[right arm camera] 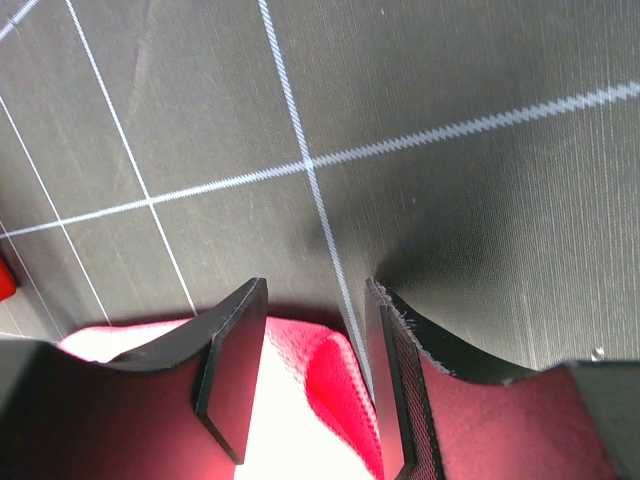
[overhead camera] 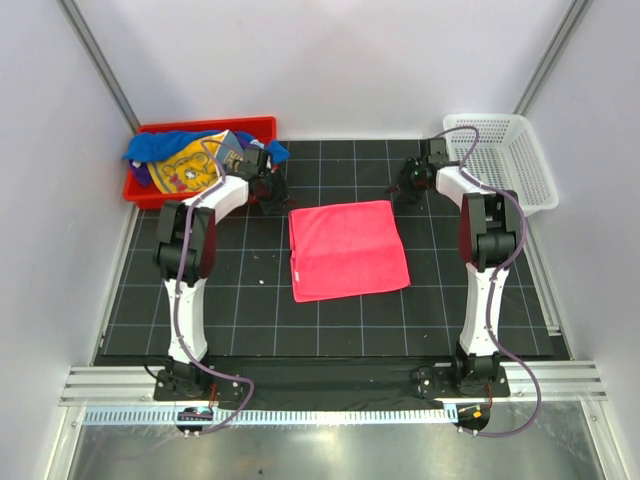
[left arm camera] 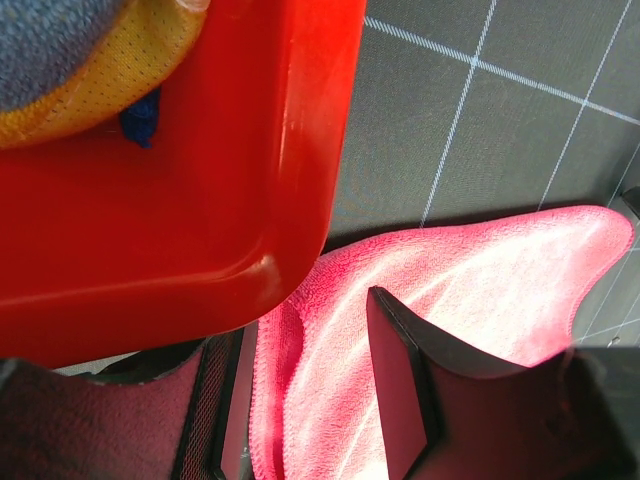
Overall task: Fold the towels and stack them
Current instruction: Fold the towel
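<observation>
A hot pink towel (overhead camera: 347, 248) lies folded flat in the middle of the black grid mat. My left gripper (overhead camera: 272, 195) is at its far left corner, next to the red bin. In the left wrist view the jaws (left arm camera: 310, 400) stand open with the towel's edge (left arm camera: 480, 270) between them. My right gripper (overhead camera: 405, 188) is at the far right corner. In the right wrist view it (right arm camera: 312, 375) is open around the towel's corner (right arm camera: 335, 385). A bright blue towel (overhead camera: 160, 145) and a yellow-orange towel (overhead camera: 185, 170) lie heaped in the bin.
The red plastic bin (overhead camera: 240, 124) stands at the back left; its corner (left arm camera: 200, 200) fills the left wrist view close to the fingers. A white mesh basket (overhead camera: 520, 160) stands at the back right. White walls enclose the mat.
</observation>
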`<state>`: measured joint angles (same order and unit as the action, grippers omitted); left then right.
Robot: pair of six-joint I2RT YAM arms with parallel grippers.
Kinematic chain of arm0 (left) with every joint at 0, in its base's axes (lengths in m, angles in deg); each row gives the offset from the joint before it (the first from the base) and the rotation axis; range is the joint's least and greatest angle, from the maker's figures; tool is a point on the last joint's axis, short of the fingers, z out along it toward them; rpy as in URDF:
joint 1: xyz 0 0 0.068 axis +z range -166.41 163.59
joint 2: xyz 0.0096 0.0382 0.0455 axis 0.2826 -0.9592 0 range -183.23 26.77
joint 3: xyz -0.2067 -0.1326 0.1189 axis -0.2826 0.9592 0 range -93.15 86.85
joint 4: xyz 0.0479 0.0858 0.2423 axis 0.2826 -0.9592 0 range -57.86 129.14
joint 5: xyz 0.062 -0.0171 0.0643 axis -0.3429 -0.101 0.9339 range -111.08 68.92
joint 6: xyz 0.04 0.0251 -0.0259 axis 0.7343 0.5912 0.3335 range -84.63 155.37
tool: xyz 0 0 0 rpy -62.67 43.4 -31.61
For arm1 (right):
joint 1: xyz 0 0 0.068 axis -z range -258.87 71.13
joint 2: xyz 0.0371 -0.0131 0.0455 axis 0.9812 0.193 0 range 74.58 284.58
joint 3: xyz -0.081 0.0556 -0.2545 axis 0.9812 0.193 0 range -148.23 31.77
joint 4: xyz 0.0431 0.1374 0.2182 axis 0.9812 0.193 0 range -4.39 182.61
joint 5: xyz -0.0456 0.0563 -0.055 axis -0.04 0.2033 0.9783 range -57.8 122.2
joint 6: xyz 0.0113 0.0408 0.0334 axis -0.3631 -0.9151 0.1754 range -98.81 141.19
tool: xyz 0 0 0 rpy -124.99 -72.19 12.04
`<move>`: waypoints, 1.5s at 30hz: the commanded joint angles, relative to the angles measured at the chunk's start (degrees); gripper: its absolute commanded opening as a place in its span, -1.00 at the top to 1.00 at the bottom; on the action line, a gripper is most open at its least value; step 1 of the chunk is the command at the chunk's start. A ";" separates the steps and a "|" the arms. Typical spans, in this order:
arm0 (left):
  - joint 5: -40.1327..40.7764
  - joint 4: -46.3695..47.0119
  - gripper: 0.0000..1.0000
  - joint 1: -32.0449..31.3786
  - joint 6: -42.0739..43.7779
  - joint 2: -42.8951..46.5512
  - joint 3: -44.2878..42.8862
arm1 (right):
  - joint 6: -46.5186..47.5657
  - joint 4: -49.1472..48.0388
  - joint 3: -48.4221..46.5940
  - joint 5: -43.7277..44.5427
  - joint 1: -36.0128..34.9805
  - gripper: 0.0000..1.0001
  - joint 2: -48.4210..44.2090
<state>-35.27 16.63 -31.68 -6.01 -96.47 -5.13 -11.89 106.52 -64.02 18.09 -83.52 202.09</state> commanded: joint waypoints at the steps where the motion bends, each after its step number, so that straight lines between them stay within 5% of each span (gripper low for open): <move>1: -0.75 2.55 -0.01 -0.20 -0.01 1.69 0.40 | -0.49 -1.22 1.13 -0.39 -0.10 -0.01 -4.63; 45: 3.21 1.50 0.24 -2.40 -1.24 2.74 2.34 | -3.57 -4.56 8.16 -2.85 -2.04 0.19 -9.38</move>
<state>-32.63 17.27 -34.02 -6.65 -96.10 -3.12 -15.00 103.59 -55.69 16.06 -85.20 195.81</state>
